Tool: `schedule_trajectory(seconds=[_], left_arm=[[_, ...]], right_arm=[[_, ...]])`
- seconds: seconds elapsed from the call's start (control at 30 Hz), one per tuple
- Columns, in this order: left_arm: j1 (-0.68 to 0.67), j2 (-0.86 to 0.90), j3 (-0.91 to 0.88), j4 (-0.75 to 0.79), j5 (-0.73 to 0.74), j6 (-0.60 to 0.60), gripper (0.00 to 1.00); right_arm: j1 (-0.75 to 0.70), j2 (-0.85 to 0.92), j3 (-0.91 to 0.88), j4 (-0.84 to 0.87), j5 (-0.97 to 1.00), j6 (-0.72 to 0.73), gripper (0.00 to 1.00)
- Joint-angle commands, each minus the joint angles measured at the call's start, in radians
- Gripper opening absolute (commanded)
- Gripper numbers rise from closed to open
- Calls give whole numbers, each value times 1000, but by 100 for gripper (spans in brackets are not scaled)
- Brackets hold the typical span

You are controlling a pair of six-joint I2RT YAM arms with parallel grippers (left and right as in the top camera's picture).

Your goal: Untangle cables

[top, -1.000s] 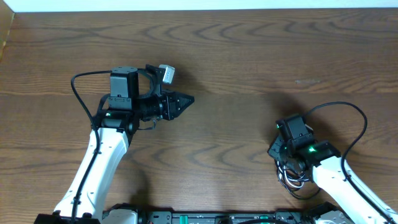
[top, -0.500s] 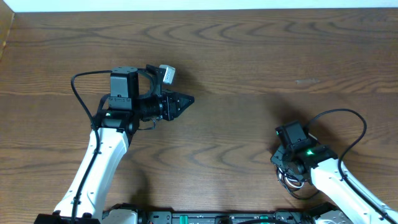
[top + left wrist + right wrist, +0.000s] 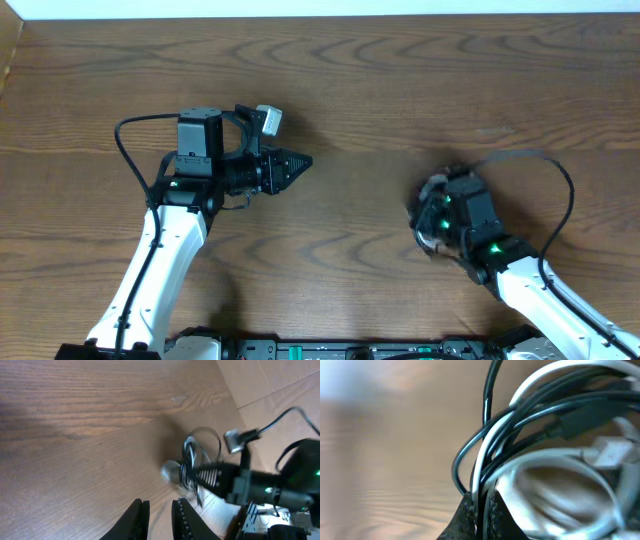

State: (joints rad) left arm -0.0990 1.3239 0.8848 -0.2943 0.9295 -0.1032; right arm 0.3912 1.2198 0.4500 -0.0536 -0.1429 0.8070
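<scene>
Overhead view, going left to right: the left gripper (image 3: 305,160) sits over the left-middle of the table (image 3: 400,80), pointing right. Its jaws are only a crack apart with nothing between them, and you can see that narrow gap from the left wrist cam too. Well apart from it, over on the near right, the right gripper (image 3: 479,507) is pinched tight on the cables (image 3: 492,435). They're a messy bundle of thin white and black loops, all threaded through each other. In the right wrist cam the strands fan up and out from the fingertips, black ones crossing over white, with a small white plug (image 3: 615,452) off to the right. It's blurry, so I can't tell where one loop ends.
</scene>
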Motion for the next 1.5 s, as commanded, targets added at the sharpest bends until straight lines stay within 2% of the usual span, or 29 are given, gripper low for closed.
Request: schedule_trajectory(seconds=[0.0, 0.4, 0.67, 0.77, 0.87, 0.93, 1.17, 1.47], left_arm=[[2, 2, -5, -4, 1, 14, 20], [2, 2, -9, -53, 1, 14, 21], [-47, 2, -48, -17, 2, 14, 21], [-97, 2, -68, 53, 2, 14, 27], [-154, 2, -71, 118, 2, 14, 38], [-196, 2, -71, 157, 2, 14, 41], [-245, 2, -71, 192, 2, 13, 41], [-245, 3, -71, 230, -31, 18, 41]], right_arm=[[-14, -2, 40, 84, -116, -106, 1], [-90, -2, 224, 32, -290, -267, 1], [-90, -2, 240, 5, -317, -275, 1], [-89, -2, 240, 5, -364, -286, 1], [-90, -2, 240, 5, -393, -293, 1], [-90, -2, 240, 5, -399, -293, 1], [-90, -5, 240, 23, -452, -292, 1], [-92, -33, 241, 142, -576, -261, 1]])
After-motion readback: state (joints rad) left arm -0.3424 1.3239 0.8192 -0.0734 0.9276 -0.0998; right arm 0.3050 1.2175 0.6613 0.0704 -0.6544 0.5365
